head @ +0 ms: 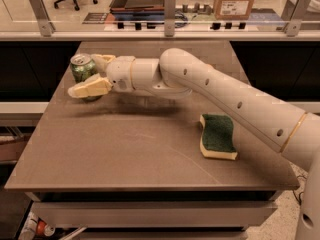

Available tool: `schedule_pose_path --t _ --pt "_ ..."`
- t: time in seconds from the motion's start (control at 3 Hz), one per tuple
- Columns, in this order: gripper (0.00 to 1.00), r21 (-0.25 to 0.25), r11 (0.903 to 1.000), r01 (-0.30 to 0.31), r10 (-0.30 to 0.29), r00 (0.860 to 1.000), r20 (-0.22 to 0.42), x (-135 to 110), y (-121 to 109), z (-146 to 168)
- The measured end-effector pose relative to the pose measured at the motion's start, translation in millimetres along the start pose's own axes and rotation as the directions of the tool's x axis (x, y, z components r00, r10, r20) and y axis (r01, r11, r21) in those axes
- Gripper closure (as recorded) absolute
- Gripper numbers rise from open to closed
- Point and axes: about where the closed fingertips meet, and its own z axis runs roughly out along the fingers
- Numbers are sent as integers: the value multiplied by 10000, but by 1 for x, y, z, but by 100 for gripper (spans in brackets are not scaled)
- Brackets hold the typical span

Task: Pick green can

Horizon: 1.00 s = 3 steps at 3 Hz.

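The green can (80, 67) stands upright at the back left of the brown table (135, 149), with its silver top showing. My gripper (84, 75) reaches in from the right at can height. Its jaws are open and straddle the can. One cream finger (90, 88) lies in front of the can and hides its lower part. The other finger (102, 59) is behind the can on its right. I cannot tell whether the fingers touch it.
A flat yellow sponge with a green top (218, 136) lies on the table's right side, under my forearm (235, 101). A glass rail with metal posts (170, 9) runs behind the table. The table's left edge is close to the can.
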Motion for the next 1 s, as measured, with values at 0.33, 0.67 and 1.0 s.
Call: schedule_pose_path --t 0.33,0.67,1.0 --pt "41 -44 10000 6 -6 10000 4 0 2 2" --pt "64 -87 10000 11 -11 10000 12 -1 3 4" --pt "88 -126 9999 16 -15 10000 18 -1 5 6"
